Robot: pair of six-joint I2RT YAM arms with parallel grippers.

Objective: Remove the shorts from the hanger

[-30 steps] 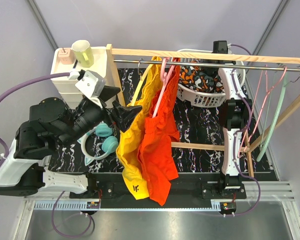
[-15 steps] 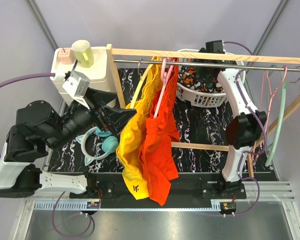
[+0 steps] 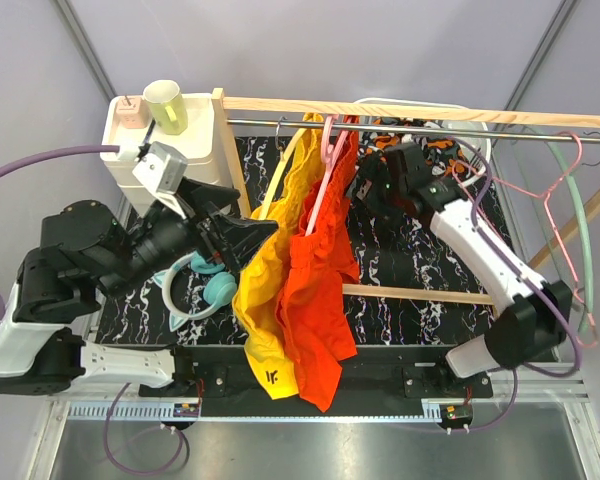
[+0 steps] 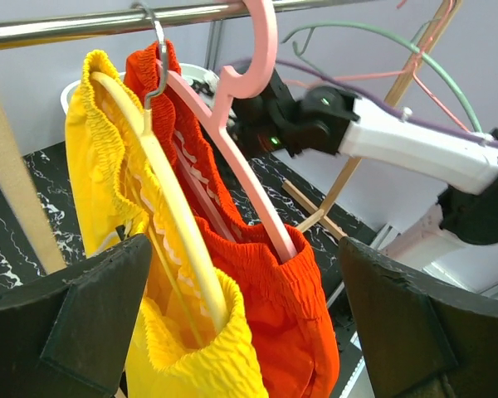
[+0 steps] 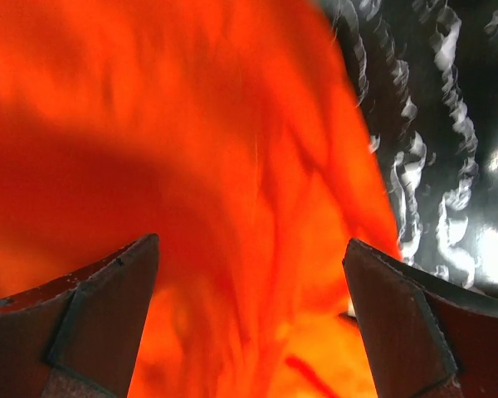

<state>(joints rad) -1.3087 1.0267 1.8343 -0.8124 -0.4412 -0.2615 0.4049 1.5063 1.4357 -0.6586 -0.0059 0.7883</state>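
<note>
Orange-red plain shorts (image 3: 320,300) and plain yellow shorts (image 3: 265,300) hang side by side on the metal rail (image 3: 540,132), while the busy-patterned shorts (image 3: 442,148) lie behind it.

We see our left tool (image 4: 242,249) with its fingers spread wide, and the yellow shorts on their pale yellow plastic hanger (image 4: 174,215) sit in the gap. Our right tool (image 5: 251,249) is spread too, held close against the orange-red fabric, which hangs from a pink plastic hanger (image 4: 232,149). The busy-patterned shorts rest off any hanger in a white basket (image 3: 400,100) at the back of the black marbled surface (image 3: 400,250), partly hidden by the rail and the right arm.
</note>
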